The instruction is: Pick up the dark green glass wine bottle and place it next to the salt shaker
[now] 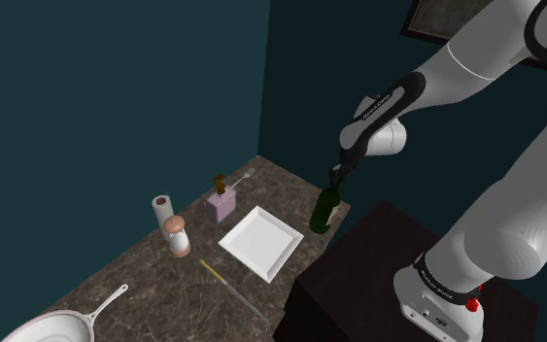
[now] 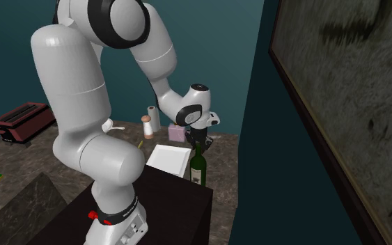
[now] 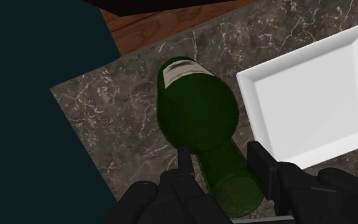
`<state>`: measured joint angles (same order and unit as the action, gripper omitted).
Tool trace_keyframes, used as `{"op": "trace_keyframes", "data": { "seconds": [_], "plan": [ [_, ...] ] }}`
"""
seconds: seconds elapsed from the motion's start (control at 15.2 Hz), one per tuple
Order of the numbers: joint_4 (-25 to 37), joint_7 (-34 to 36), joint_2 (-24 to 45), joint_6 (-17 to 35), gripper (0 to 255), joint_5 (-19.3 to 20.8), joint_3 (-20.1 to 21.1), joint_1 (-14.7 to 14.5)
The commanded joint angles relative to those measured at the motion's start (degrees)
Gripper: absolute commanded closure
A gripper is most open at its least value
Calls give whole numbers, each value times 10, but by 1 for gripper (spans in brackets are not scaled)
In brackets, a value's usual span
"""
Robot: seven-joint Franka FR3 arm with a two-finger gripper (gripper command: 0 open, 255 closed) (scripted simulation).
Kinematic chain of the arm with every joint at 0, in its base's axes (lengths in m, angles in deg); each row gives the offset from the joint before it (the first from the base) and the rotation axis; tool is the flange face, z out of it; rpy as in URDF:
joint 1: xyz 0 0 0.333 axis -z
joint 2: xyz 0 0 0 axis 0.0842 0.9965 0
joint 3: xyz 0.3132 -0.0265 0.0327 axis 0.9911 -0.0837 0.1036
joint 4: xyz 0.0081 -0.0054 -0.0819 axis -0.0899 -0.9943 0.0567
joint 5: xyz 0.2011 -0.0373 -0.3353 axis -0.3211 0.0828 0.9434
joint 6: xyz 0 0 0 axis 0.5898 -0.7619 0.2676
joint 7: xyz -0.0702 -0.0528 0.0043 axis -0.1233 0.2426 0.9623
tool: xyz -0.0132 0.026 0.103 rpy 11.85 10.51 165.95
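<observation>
I see dk teal walls (image 1: 116,87), marble counter (image 1: 150,267) in corner, framed pic (image 2: 340,104) on wall, wood floor (image 3: 152,28).

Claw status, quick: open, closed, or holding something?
Claw: open, set either side of the neck of the green wine bottle, not clasping it.

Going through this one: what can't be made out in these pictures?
Bottle label, wrist view: print too small to read.
Bottle top, shoulder view: hidden by the jaws.
Pan, shoulder view: cut off by the bottom edge.
Painting, second exterior view: cut off by the right edge, its subject blurred.
</observation>
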<state>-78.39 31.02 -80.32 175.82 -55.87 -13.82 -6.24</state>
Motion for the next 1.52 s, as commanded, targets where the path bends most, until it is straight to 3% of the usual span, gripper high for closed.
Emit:
{"op": "trace_keyframes", "data": {
  "seconds": [0.0,0.66,1.45],
  "plan": [
    [0,0,0,0,255,0,0,0],
    [0,75,-99,-92,255,100,-10,10],
    [23,113,-195,-208,255,145,3,27]
  ]
}}
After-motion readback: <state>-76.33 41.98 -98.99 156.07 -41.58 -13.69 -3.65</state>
